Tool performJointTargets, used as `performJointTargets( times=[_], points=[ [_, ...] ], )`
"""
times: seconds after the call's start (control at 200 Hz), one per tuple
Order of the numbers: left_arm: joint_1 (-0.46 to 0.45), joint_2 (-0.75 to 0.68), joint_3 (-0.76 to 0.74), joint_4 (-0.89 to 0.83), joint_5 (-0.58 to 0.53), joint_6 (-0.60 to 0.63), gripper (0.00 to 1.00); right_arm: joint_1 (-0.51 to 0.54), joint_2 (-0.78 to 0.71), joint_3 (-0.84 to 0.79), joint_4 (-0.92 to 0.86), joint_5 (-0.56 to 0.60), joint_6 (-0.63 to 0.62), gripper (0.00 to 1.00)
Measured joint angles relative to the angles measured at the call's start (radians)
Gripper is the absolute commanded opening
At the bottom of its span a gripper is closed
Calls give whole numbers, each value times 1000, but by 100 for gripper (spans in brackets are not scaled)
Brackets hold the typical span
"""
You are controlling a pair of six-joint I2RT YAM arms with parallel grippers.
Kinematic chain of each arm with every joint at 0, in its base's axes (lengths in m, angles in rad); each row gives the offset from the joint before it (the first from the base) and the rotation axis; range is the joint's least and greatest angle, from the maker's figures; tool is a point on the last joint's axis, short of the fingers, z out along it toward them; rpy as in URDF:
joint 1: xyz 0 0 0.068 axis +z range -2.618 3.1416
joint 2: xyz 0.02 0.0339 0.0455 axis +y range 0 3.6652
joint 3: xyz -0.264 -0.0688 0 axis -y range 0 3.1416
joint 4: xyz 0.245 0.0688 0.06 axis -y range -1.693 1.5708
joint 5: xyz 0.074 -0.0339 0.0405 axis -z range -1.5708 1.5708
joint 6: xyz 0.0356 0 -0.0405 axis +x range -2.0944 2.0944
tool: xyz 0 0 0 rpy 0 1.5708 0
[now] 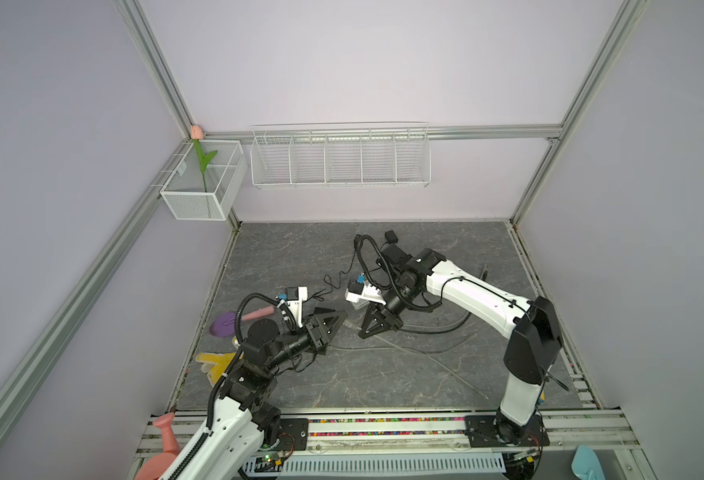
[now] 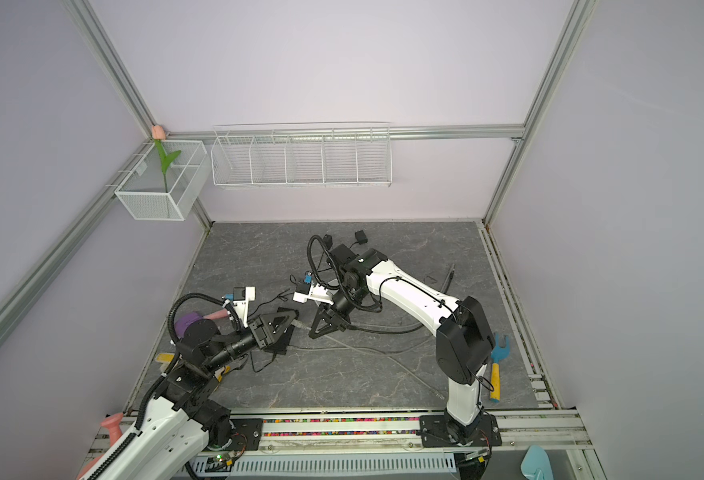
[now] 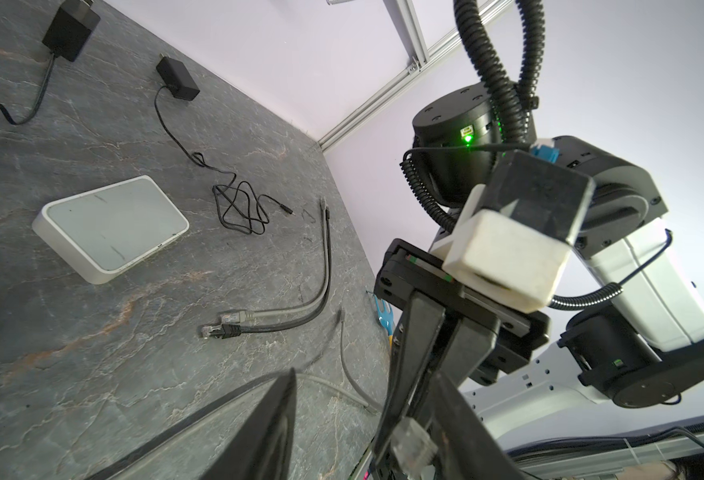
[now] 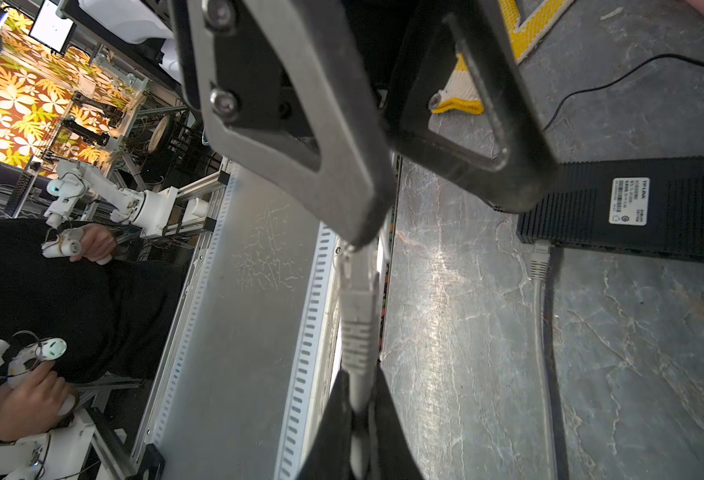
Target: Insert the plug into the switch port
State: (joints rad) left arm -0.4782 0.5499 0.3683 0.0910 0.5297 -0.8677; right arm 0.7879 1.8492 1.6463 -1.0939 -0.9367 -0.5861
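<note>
My right gripper [image 4: 358,386] is shut on a grey network cable just behind its clear plug [image 4: 356,291]. It holds the plug [image 3: 412,446] above the table, the tip touching one finger [image 4: 342,187] of my left gripper [image 3: 365,374]. The left jaws stand open with a wide gap. In both top views the two grippers [image 1: 338,320] [image 1: 360,332] meet at mid-table. A black switch [image 4: 633,212] lies flat behind the left gripper's other finger, with another grey cable [image 4: 539,266] plugged into its edge. A white switch [image 3: 109,226] lies farther back.
Two loose cables with plugs [image 3: 225,324] lie on the grey table [image 1: 383,374] beside the white switch. Two black power adapters [image 3: 70,31] [image 3: 178,79] with thin cords sit at the back. A purple and pink tool [image 1: 227,324] and a yellow one [image 1: 213,361] lie left.
</note>
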Motion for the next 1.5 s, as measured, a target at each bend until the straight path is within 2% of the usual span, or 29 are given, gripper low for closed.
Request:
performJointTargets(
  times=[0.24,0.405,0.505,0.595,0.66,0.815,0.85,0.865,0.905,0.965,1.015,1.08,1.17,1.325,1.5],
  points=[
    [0,-23,0,15,10,-20,42,0,8,41,-30,-2,-7,7],
    [0,-29,-6,28,16,-32,33,0,35,69,-45,-11,-13,6],
    [0,-30,-14,32,20,-37,25,0,53,72,-49,-11,-13,6],
    [0,-30,-15,32,22,-36,8,0,64,75,-54,-11,-13,7],
    [0,-30,-16,30,21,-33,1,0,67,80,-60,-13,-13,7],
    [0,-39,-19,23,15,-31,0,0,67,90,-70,-10,-9,8],
    [0,-43,-19,15,13,-28,0,0,67,90,-68,-6,-4,10],
    [0,-45,-19,12,12,-26,0,0,67,90,-68,-5,-3,13],
    [0,-48,-19,0,9,-21,0,1,67,90,-63,5,8,29],
    [0,-56,-18,-31,-3,-14,0,2,62,84,-33,27,40,36],
    [0,-61,-17,-67,-14,-11,0,5,42,53,20,68,74,41],
    [0,-62,-16,-101,-33,-10,0,8,-7,-8,87,144,109,42],
    [0,-62,-13,-146,-64,-11,0,23,-126,-122,208,305,174,47],
    [0,-50,-6,-179,-98,-11,0,90,-334,-279,409,570,234,47],
    [0,-24,13,-185,-119,-14,0,154,-355,-305,532,717,250,47]
  ],
)
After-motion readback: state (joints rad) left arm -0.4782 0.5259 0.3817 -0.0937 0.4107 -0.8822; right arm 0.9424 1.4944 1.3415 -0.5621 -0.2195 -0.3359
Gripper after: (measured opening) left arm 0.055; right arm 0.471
